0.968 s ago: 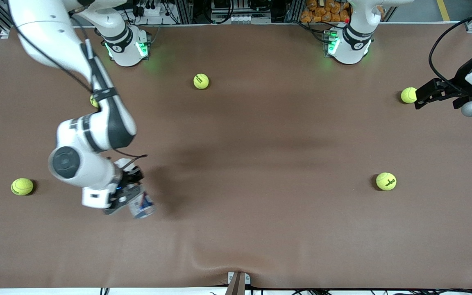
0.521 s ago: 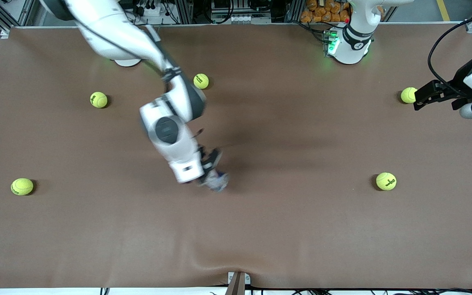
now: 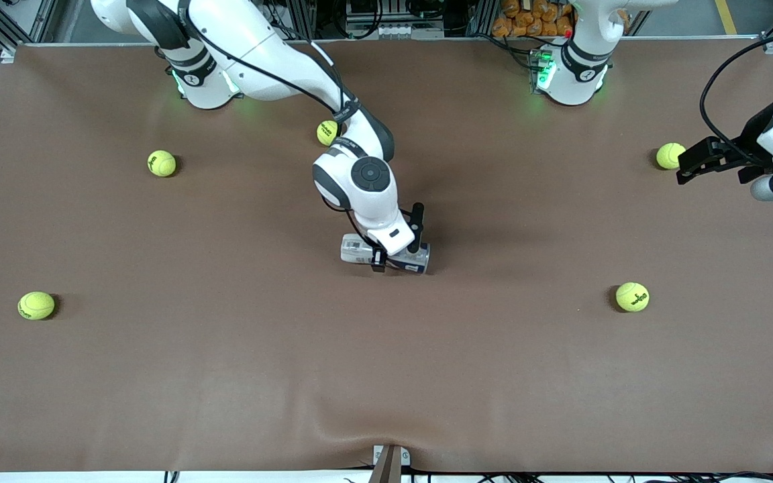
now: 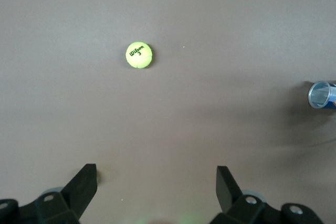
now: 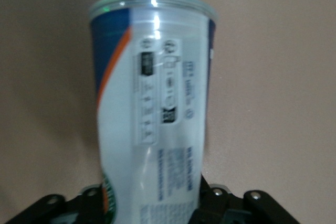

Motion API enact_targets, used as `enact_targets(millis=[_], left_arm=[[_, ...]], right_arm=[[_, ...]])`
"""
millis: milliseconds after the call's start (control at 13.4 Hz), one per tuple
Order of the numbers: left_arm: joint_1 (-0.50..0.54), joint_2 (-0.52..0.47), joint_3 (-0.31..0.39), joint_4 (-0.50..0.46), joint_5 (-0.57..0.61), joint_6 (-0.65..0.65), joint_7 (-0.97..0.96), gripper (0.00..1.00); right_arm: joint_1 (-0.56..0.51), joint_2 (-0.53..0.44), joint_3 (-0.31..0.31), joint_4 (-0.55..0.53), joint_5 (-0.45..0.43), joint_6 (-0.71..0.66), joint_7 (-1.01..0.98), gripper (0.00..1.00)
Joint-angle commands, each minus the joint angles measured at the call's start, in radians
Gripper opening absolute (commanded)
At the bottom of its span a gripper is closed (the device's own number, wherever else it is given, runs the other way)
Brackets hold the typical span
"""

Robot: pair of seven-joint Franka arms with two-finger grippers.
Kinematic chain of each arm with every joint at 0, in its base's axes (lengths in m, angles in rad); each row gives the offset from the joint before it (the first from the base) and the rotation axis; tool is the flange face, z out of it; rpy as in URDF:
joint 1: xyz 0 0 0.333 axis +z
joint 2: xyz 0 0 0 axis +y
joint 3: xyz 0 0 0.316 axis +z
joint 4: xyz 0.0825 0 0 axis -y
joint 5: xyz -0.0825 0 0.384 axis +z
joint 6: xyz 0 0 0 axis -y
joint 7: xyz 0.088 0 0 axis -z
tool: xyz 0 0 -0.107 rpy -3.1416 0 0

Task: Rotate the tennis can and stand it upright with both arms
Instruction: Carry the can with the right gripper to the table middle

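Tennis can (image 3: pixel 384 253) lies on its side mid-surface (image 3: pixel 225 369), right claw (image 3: pixel 400 249) straddling it.
Right wrist view alone shows the label print; whether the fingers grip it I cannot tell. Left claw (image 4: pixel 156 182), spread wide, waits above the surface near a ball (image 3: pixel 669 155).

Five tennis balls (image 3: pixel 162 163) lie on the desk (image 3: pixel 225 376) — one tennis can (image 3: pixel 359 251) — under two arms, each with one tool.

Lighting: even, overhead; soft shadows on bench (image 3: pixel 494 376). Green glow at arm bases. Can (image 5: pixel 152 114) slightly blurred close-up.
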Motion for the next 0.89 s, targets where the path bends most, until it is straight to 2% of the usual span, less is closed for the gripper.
enact_targets(millis=[0, 447, 819], left_arm=[[0.007, 0.014, -0.002, 0.018, -0.023, -0.016, 0.004, 1.00], [0.028, 0.017, -0.002, 0.017, -0.038, -0.016, 0.004, 1.00], [0.028, 0.021, -0.002, 0.018, -0.047, -0.016, 0.004, 1.00]], right_arm=[[0.002, 0.018, -0.004, 0.018, -0.064, -0.002, -0.021, 1.00], [-0.018, 0.000, -0.005, 0.035, -0.062, -0.010, -0.039, 1.00], [-0.038, -0.101, -0.004, 0.040, -0.053, -0.094, -0.038, 1.00]])
